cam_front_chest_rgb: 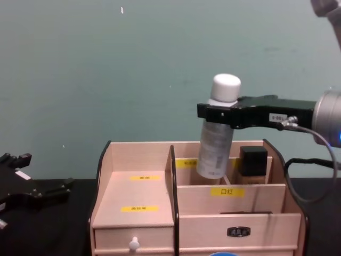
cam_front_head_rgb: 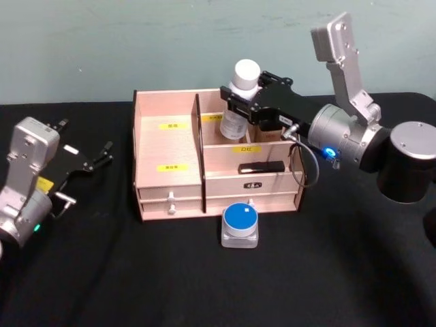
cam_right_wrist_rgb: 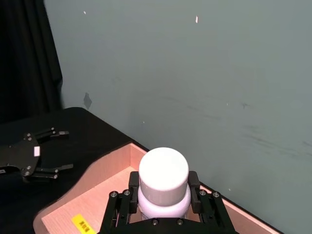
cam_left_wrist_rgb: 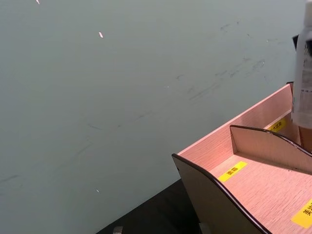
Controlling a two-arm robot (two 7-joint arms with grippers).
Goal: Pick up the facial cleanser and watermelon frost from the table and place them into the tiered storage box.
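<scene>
The facial cleanser point(cam_front_head_rgb: 240, 119), a clear bottle with a white cap, hangs slightly tilted over the rear right compartment of the tiered storage box point(cam_front_head_rgb: 170, 146). My right gripper point(cam_front_head_rgb: 238, 102) is shut on its neck just under the cap point(cam_right_wrist_rgb: 163, 170), and its lower end dips in front of the box's rear wall point(cam_front_chest_rgb: 216, 144). The watermelon frost point(cam_front_head_rgb: 240, 225), a small squarish container with a round blue lid, stands on the black table in front of the box. My left gripper point(cam_front_head_rgb: 85, 139) rests open at the table's left, apart from everything.
A flat black item point(cam_front_head_rgb: 261, 167) lies in the box's middle right tier. A dark-capped brown bottle point(cam_front_chest_rgb: 251, 162) stands in the rear compartment beside the cleanser. The box's left section point(cam_left_wrist_rgb: 253, 180) holds nothing. A grey-green wall rises behind the table.
</scene>
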